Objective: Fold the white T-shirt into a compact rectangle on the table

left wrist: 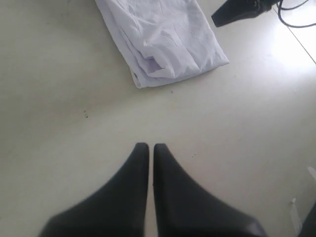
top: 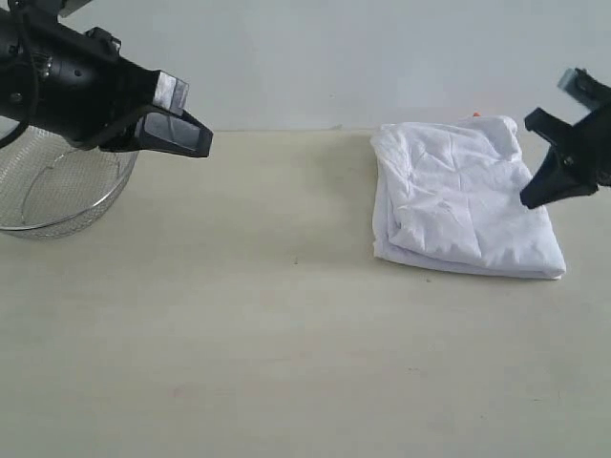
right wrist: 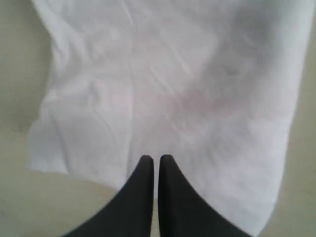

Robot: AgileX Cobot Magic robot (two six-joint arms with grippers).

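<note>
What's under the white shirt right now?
The shirt lies folded on the table; tabletop shows around its edges. Its lower layers and whatever lies beneath them are covered.

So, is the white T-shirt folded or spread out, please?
Folded: the white T-shirt lies as a layered rectangle on the table.

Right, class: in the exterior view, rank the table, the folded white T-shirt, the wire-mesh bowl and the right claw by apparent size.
1. table
2. white T-shirt
3. wire-mesh bowl, cropped and partly hidden, so unsure
4. right claw
</note>
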